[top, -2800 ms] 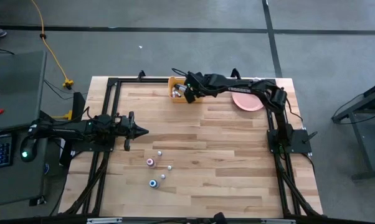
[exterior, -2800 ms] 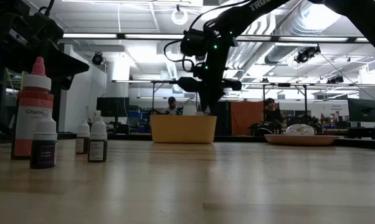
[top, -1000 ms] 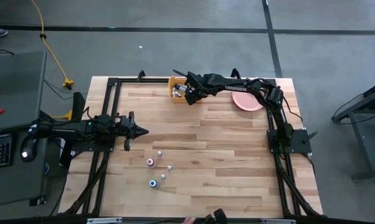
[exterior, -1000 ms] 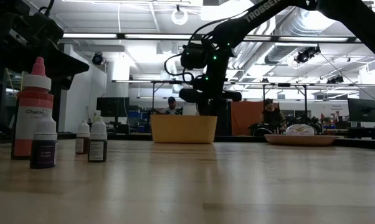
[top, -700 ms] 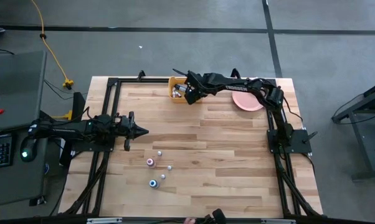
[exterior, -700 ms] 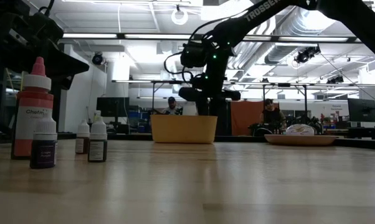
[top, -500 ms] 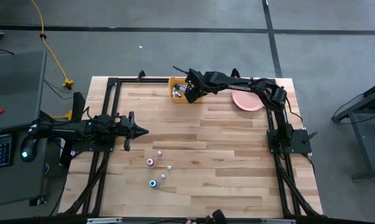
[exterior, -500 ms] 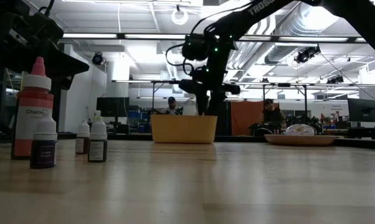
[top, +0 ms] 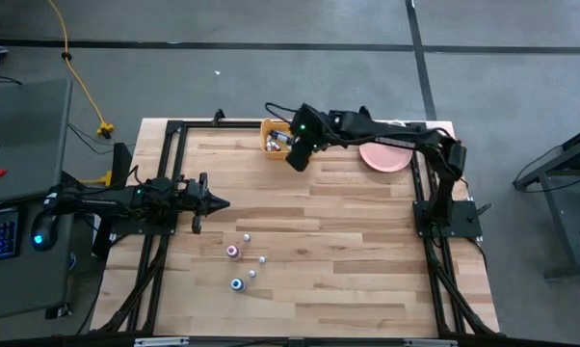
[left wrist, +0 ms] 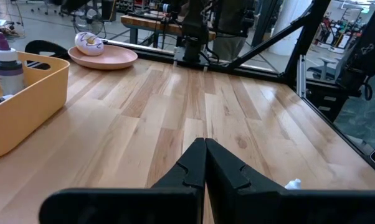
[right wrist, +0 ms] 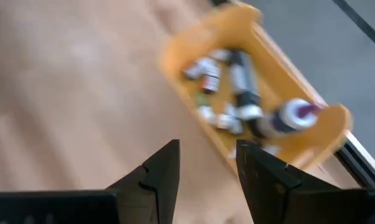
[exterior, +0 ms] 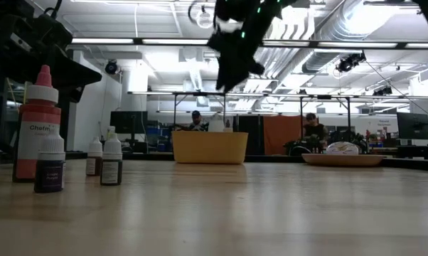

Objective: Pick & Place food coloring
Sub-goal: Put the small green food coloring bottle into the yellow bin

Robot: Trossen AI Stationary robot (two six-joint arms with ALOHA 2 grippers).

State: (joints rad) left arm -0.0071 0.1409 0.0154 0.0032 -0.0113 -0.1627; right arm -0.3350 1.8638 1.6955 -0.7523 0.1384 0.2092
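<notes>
Where tiny white-capped food coloring bottles stand, more in yellow bin.

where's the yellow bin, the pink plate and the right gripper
yellow bin (exterior: pixel 209 148): low view, on its front wall
pink plate (top: pixel 384 158): high view, on the bare part of its surface near the rim
right gripper (right wrist: pixel 206 163): right wrist view, midway between its open fingertips

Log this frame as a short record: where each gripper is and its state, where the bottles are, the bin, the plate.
right gripper: open, empty, raised over the bin's near side
left gripper: shut, waiting at table's left edge
bin: yellow, back edge, holds several bottles
loose bottles: five, front-left of table centre
plate: pink, back right
</notes>
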